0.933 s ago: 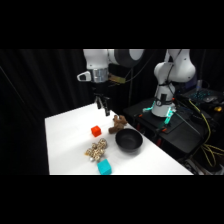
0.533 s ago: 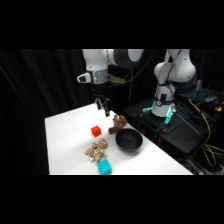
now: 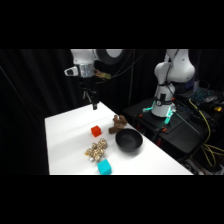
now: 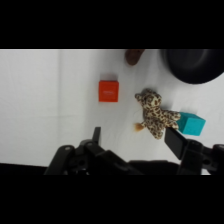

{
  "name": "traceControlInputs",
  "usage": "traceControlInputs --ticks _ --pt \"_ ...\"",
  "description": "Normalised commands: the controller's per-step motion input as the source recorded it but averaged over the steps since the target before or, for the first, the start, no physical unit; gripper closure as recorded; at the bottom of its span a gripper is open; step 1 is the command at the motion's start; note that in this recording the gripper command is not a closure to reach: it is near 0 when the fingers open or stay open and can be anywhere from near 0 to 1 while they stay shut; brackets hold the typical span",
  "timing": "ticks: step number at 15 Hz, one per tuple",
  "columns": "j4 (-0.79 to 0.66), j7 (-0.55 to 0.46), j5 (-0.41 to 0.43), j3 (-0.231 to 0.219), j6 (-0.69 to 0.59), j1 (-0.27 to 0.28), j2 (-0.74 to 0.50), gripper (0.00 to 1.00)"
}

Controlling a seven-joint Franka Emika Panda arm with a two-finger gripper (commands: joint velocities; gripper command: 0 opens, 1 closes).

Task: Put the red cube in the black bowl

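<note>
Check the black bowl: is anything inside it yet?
Nothing shows inside the black bowl; the side view shows only dark interior, though its near inner wall is hidden by the rim. The red cube sits on the table, apart from the bowl.

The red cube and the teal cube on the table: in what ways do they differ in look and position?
Colour: the red cube is bright red-orange, the teal cube blue-green. Place: in the side view the red cube lies farther back on the white table, while the teal cube sits near the table's front edge. Neighbours: a spotted plush toy lies between them. Both are plain blocks, resting free on the table, outside the black bowl.
</note>
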Motion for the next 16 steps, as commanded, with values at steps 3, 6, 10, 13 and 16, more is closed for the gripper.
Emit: traceControlInputs --ticks 3,6,10,13,16 --pt "0.19 -0.3 0.161 -0.009 0.19 -0.117 0.24 0.0" --pt "0.09 -0.26 0.217 0.025 0.31 -0.116 0.25 0.0" --pt "0.03 -0.2 0.212 0.073 0.36 -0.125 0.22 0.0" --pt "-0.02 -0.17 0.166 0.109 0.34 -0.14 0.16 0.0" --pt "-0.06 -0.15 0.151 0.141 0.3 -0.136 0.1 0.0"
